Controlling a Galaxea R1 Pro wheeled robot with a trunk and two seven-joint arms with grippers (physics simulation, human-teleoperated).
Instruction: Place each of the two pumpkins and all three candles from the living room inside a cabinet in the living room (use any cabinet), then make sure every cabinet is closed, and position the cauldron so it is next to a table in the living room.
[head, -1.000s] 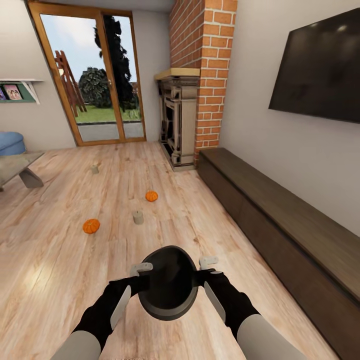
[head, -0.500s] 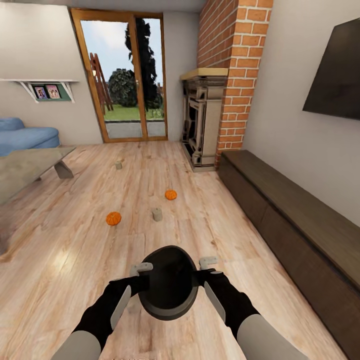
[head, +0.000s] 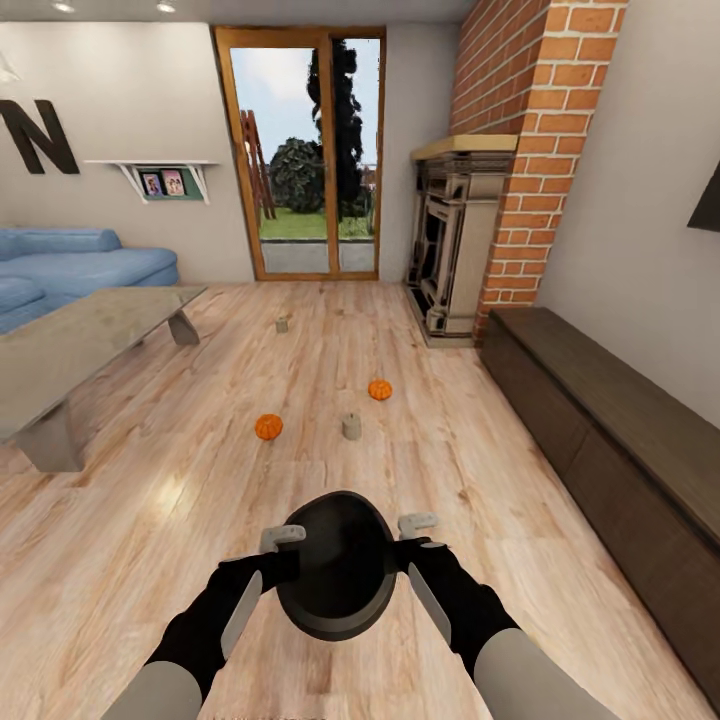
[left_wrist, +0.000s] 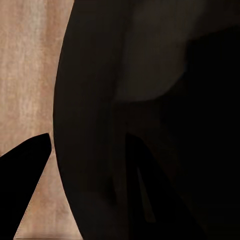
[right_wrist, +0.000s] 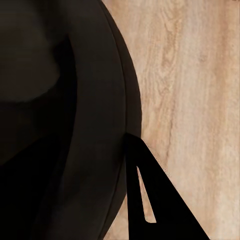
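A light wood plank floor (head: 150, 520) is seen across the living room, with glazed wooden doors (head: 305, 165) at the far wall, a brick chimney (head: 540, 110) and beige fireplace surround (head: 455, 240) to the right, and a blue sofa (head: 70, 270) at the left. The grey coffee table (head: 70, 345) is stood at the left; the long dark cabinet (head: 610, 430) is set along the right wall, its fronts closed. Two pumpkins (head: 268, 427) (head: 380, 389) and two candles (head: 352, 427) (head: 282, 324) are scattered on the floor ahead. The cauldron (head: 338, 565) is held up between both arms: the jaws of the left gripper (head: 283, 548) and the right gripper (head: 412, 535) are clamped narrowly over its rim at opposite sides
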